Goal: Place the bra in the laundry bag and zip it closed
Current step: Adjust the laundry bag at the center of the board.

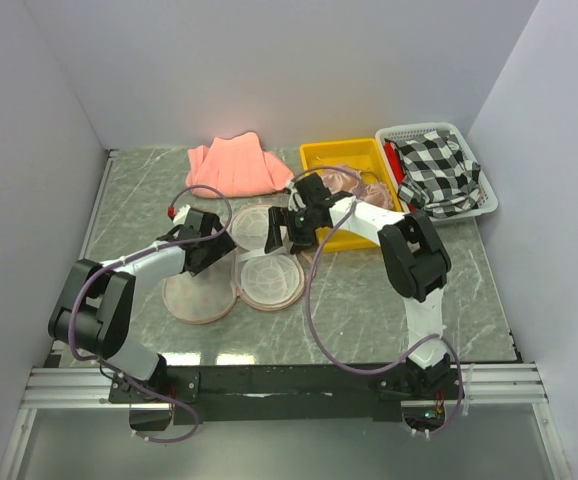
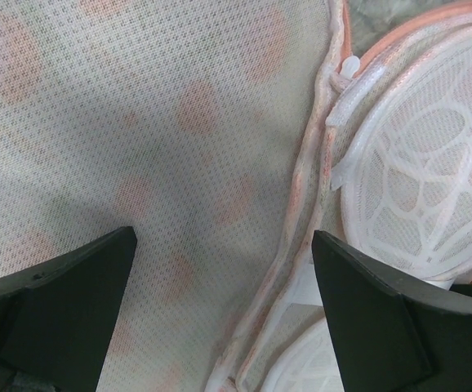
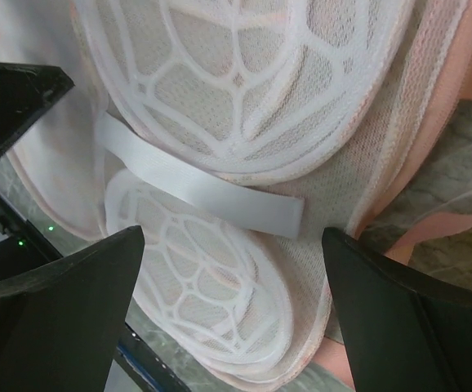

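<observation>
1. Bra point(image 1: 352, 184): it looks to be the pale pink heap in the yellow tray point(image 1: 319, 158) at the back. The right arm covers part of it, so I read it with some doubt. It is not in the bag.
2. Bag point(image 1: 197, 295): it lies opened flat mid-table. The printed mesh flap is on the left and the two white cage domes point(image 1: 269, 280) are on the right.
3. Right gripper point(image 1: 291, 228): its jaws are wide and hold nothing, and it hangs over the far dome, near the tray.
4. Left gripper point(image 1: 207, 243): it is also wide and empty, low over the flap. The pink zip edge point(image 2: 301, 204) runs just inside its right finger.
5. Step in hand, as I judge it, is fetching the bra. I would send the right arm, which is nearest, and pinch a cup edge rather than a strap so nothing trails. The left should pin the flap down so the bag stays spread for the drop.
6. Table point(image 1: 469, 290): it is grey marbled and smooth, so the bag may slide if nudged.
7. Around it, a salmon cloth point(image 1: 231, 165) lies at the back left. A checked cloth point(image 1: 437, 170) sits in a white basket point(image 1: 484, 205) beside the tray, and plain white walls point(image 1: 269, 60) close three sides.
</observation>
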Action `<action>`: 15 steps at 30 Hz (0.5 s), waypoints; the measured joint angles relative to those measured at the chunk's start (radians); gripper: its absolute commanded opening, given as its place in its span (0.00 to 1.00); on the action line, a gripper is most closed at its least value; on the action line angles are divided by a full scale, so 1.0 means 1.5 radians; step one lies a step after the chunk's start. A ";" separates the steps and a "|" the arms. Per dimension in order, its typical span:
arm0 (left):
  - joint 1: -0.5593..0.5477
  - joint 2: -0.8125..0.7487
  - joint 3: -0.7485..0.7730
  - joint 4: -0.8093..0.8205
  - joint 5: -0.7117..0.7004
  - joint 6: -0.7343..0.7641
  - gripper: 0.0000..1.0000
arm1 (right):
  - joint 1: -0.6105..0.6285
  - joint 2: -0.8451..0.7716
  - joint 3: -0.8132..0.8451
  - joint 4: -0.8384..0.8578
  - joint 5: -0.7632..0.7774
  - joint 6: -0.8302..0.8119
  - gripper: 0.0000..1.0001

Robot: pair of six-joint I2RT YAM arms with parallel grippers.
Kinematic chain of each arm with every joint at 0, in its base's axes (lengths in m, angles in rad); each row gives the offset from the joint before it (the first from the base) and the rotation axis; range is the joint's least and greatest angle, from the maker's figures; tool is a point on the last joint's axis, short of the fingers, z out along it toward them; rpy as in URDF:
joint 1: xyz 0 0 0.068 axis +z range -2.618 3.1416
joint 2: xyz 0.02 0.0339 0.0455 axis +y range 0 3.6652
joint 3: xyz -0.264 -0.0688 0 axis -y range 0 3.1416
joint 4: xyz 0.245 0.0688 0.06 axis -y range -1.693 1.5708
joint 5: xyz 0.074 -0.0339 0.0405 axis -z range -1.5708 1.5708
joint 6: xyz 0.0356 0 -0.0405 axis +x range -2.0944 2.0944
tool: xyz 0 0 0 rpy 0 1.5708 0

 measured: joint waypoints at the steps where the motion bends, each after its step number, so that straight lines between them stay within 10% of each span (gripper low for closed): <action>1: 0.000 0.000 0.001 -0.003 -0.001 0.000 0.97 | 0.001 -0.001 -0.004 0.001 0.002 -0.001 0.98; 15: 0.000 -0.025 0.010 -0.065 -0.004 -0.001 0.97 | 0.053 -0.076 -0.129 0.043 0.015 0.003 0.98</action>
